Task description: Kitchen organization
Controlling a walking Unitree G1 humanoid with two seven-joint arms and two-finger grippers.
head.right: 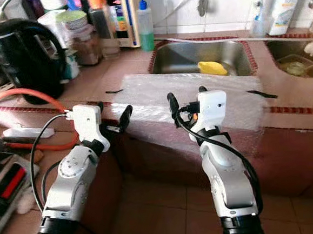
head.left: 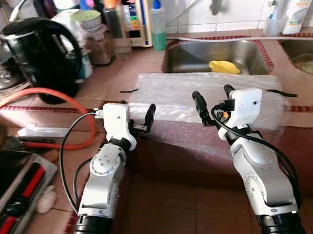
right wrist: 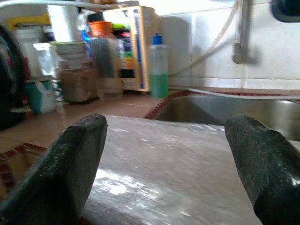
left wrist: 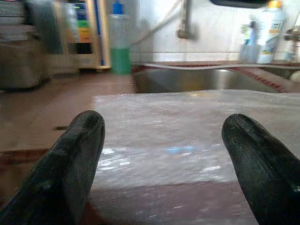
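Plastic bubble-wrap sheet [head.left: 209,99] lies over the front edge of the table [head.left: 110,80], draped well down the front, just in front of the steel sink [head.left: 195,57]; I judge it the likely thing to tidy, though "kitchen organization" names no item; nothing looks gripped or moved, so I'd call the task at or near its start.

Left claw [head.left: 138,121] hovers at the sheet's left end, fingers apart, holding nothing; left wrist view shows both fingertips [left wrist: 75,154] spread with the sheet between and ahead of them; contact with the sheet cannot be told.

Right claw [head.left: 215,99] sits over the sheet's front middle, fingers apart and empty; its wrist view looks across the sheet toward the sink.

Both arms are lined up on the sheet, so the step in hand reads as an approach for a 2-claw pickup; closing, lifting and stowing are all left.

Clutter not dealt with: black kettle [head.left: 40,55] at left rear, green soap bottle [head.left: 158,24] by the sink, jars and containers [head.left: 98,32] against the wall, orange hose [head.left: 41,99] looped on the table, yellow object [head.left: 224,66] in the sink, white bottle [head.left: 299,5] at right rear.

Risk: thin slippery film may slide off the edge when pinched.
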